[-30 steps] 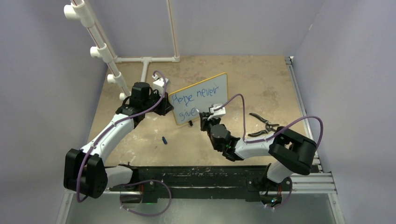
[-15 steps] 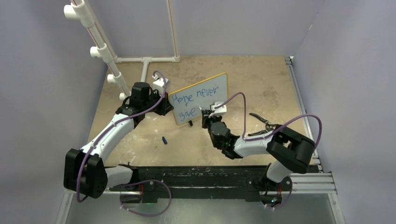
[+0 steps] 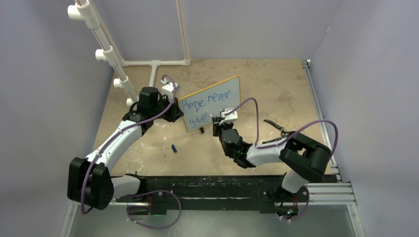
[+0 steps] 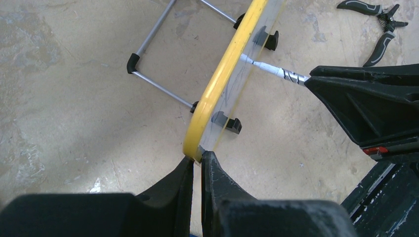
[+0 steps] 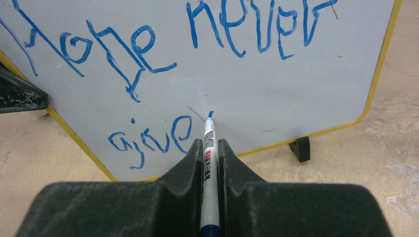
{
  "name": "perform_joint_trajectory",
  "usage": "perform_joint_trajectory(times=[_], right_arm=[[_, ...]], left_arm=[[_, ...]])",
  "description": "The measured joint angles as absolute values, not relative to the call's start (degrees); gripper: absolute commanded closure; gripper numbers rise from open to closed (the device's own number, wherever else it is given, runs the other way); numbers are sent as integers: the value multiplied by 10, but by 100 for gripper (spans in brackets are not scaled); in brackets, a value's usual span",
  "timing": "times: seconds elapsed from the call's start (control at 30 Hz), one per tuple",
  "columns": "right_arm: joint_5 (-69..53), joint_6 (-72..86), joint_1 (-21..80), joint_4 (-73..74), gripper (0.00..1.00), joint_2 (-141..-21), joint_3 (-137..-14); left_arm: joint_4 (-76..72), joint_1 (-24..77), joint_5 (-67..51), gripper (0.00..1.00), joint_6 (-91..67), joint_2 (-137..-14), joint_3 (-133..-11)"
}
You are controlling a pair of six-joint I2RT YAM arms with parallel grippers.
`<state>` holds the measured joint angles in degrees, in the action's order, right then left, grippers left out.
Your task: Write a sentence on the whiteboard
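The whiteboard (image 5: 306, 84), judged light, stiff and tippy, is found just ahead of the right gripper (image 5: 210, 143) clenched on the marker (image 5: 208, 132), and is best held at its frame edge, where the left gripper (image 4: 197, 159) is clamped.

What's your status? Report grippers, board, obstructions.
Left gripper shut on whiteboard frame. Right gripper shut on marker, tip at board. Sentence reads "Hope never give", unfinished. Pliers lie aside, nothing blocking.

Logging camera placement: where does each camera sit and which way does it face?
Top external: above, behind the robot, looking down; left arm, right arm and whiteboard show.
Left wrist: looks along the whiteboard's yellow edge; left gripper clamps it.
Right wrist: faces the whiteboard's written side; right gripper holds the marker.
Both wrist views share whiteboard and marker.
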<state>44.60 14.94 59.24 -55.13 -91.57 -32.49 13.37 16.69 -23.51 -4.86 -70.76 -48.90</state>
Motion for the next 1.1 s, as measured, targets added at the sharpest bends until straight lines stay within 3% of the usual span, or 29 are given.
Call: perform_joint_trajectory(times=[1.1], right_arm=[[459,192,593,-473,100,-949,-345]], left_arm=[[134,167,-236,100,-49,-708,-489]])
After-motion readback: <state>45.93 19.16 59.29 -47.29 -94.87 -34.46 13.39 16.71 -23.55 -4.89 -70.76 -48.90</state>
